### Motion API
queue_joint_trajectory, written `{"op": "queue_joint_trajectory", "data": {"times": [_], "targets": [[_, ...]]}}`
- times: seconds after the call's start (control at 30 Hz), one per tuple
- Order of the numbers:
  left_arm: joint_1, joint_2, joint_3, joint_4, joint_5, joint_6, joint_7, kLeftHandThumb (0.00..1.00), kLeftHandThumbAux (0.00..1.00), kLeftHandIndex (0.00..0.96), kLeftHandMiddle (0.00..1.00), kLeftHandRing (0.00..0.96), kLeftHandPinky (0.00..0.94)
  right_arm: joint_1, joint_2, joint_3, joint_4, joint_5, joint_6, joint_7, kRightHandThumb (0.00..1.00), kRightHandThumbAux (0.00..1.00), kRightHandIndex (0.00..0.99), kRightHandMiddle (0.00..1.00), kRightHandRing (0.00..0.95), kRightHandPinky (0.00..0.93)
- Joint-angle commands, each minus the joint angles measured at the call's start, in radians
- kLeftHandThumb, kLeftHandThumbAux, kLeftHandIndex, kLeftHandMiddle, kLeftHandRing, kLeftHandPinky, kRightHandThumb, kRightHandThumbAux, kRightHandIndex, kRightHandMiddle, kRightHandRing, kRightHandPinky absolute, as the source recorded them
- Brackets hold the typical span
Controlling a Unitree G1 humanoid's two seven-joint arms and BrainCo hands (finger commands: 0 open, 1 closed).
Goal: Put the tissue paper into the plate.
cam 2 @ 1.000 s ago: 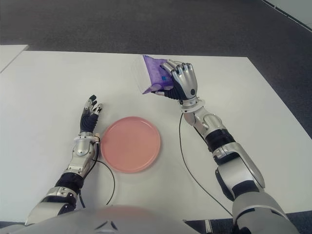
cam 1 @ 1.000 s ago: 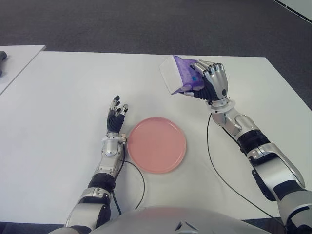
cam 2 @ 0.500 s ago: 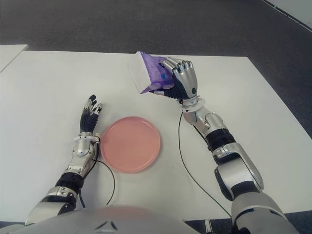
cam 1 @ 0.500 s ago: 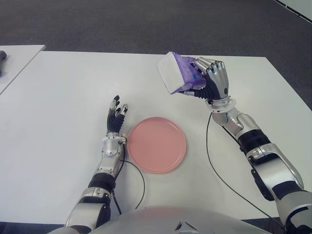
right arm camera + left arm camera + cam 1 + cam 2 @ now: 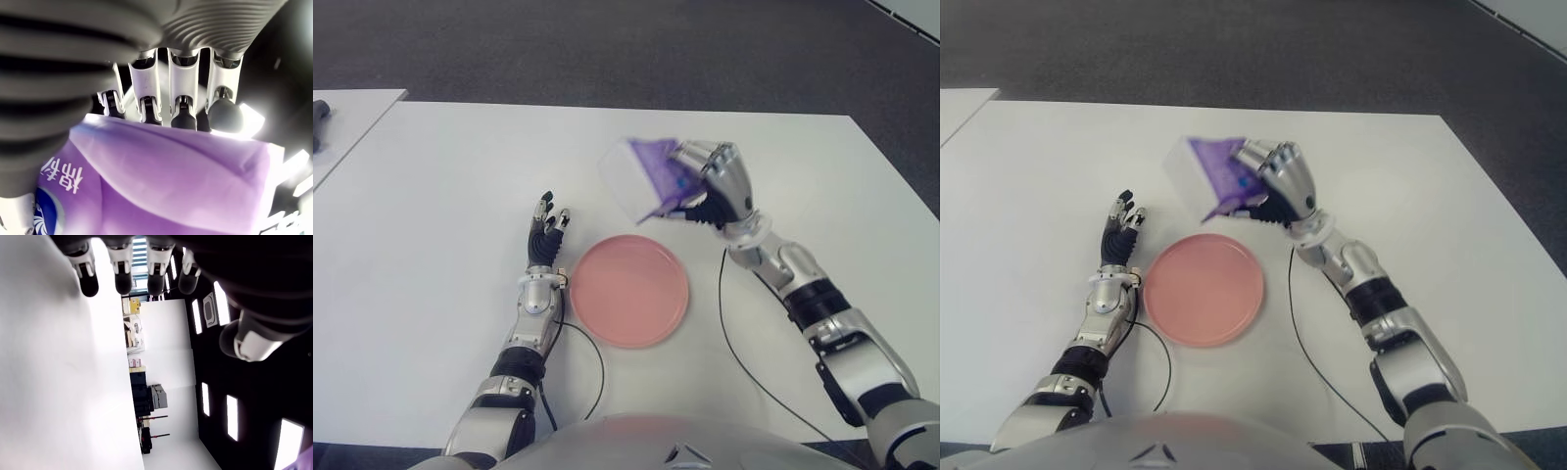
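My right hand (image 5: 720, 186) has carried the tissue pack (image 5: 641, 176) closer to the plate (image 5: 628, 291), fingers (image 5: 183, 105) wrapped around it. My left hand (image 5: 546, 238) stays open beside the plate.

- Even, bright overhead light falls on the white tabletop (image 5: 440, 186); shadows under the arms are faint and soft.
- The tissue paper pack (image 5: 641, 176) and the right hand (image 5: 710, 186) gripping it are smeared by motion blur, while the pink plate (image 5: 628, 290) and left hand (image 5: 546, 235) stay crisp.
- In the left wrist view the tabletop is blown out to glare and the fingers (image 5: 122, 279) are dark silhouettes.
- In the right wrist view the near fingers (image 5: 146, 105) are out of focus, with bright glare behind.
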Motion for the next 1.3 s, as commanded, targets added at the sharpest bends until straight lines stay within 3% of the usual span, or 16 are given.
{"op": "queue_joint_trajectory", "data": {"times": [0.03,0.23,0.57,0.67,0.93,1.3], "targets": [[-0.001,-0.003,-0.001,0.010,0.001,0.016,-0.002,0.000,0.449,0.000,0.000,0.000,0.000,0.034,-0.038,0.017,-0.039,0.006,-0.065,0.088,0.854,0.679,0.398,0.531,0.845,0.817],[-0.005,-0.004,-0.003,0.013,0.003,0.017,-0.003,0.000,0.452,0.000,0.000,0.000,0.000,0.001,0.002,0.076,0.073,-0.001,-0.151,0.139,0.853,0.680,0.397,0.533,0.845,0.814],[-0.010,-0.007,-0.003,0.020,0.003,0.010,-0.001,0.000,0.453,0.000,0.000,0.000,0.000,0.005,0.006,0.102,0.101,-0.022,-0.213,0.177,0.852,0.681,0.395,0.534,0.845,0.819],[-0.009,-0.008,-0.005,0.018,0.005,0.010,0.000,0.000,0.451,0.000,0.000,0.000,0.000,0.007,0.009,0.101,0.105,-0.023,-0.218,0.188,0.852,0.681,0.395,0.534,0.845,0.819],[-0.009,-0.011,-0.006,0.011,0.012,0.017,0.010,0.000,0.454,0.000,0.000,0.000,0.000,0.032,0.017,0.097,0.076,0.021,-0.196,0.335,0.852,0.680,0.395,0.535,0.835,0.818],[-0.011,-0.011,-0.006,0.011,0.006,0.012,-0.001,0.000,0.456,0.000,0.000,0.000,0.000,0.028,0.035,0.097,0.088,-0.052,-0.141,0.287,0.852,0.680,0.396,0.535,0.834,0.822]]}}
